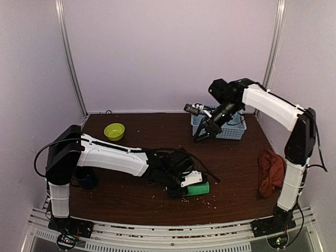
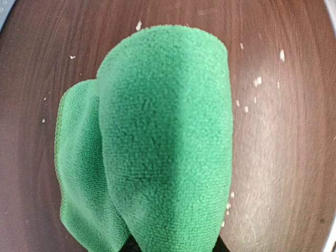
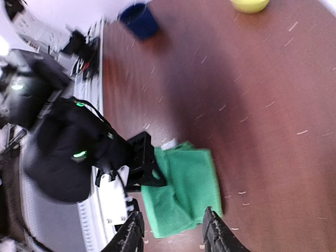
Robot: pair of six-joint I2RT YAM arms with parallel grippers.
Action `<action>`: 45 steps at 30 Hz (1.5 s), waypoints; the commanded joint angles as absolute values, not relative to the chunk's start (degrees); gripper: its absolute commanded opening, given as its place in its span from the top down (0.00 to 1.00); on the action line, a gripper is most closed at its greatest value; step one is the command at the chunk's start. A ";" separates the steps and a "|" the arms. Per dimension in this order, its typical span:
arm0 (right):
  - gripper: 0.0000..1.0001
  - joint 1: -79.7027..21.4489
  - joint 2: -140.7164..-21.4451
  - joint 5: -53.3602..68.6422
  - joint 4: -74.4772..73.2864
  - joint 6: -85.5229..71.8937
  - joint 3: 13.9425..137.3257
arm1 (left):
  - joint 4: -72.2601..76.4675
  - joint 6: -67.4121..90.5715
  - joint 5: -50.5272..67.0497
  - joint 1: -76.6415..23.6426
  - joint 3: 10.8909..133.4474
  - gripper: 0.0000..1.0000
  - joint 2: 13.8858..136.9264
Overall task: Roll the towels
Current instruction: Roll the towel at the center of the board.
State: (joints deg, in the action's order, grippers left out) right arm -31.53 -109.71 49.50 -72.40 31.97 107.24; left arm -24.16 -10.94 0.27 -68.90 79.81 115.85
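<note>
Near the middle of the table's (image 1: 131, 207) near edge, you have the green towel (image 1: 200, 189) bunched into a short, thick bundle, one rounded fold lying over a flatter layer. By my reading the roll is begun, not finished. Your left end effector (image 1: 188, 182) is right against it, but the cloth fills the left wrist view and covers the fingers, which grip the towel. Your right end effector (image 1: 203, 135) hangs over the open table, in front of the light-blue basket (image 1: 233, 134) at the far right corner, jaws apart with nothing between them. Close to the right edge the rust towel (image 1: 270, 173) lies in a crumpled heap (you have all of that one left to do). It shows small from above, and the right wrist view is blurred, so the green towel's layers are hard to count.
</note>
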 commanded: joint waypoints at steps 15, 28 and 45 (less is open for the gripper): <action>0.62 -36.95 -73.30 43.62 -59.16 39.56 75.35 | -36.67 6.41 50.15 -52.92 94.85 0.81 133.48; 0.53 -57.28 -76.40 4.38 -34.33 38.89 54.98 | -37.21 6.11 51.92 -51.99 96.13 0.81 136.53; 0.41 -59.87 -90.12 -5.82 -15.12 44.90 46.58 | -39.47 4.09 51.57 -51.90 96.66 0.79 136.81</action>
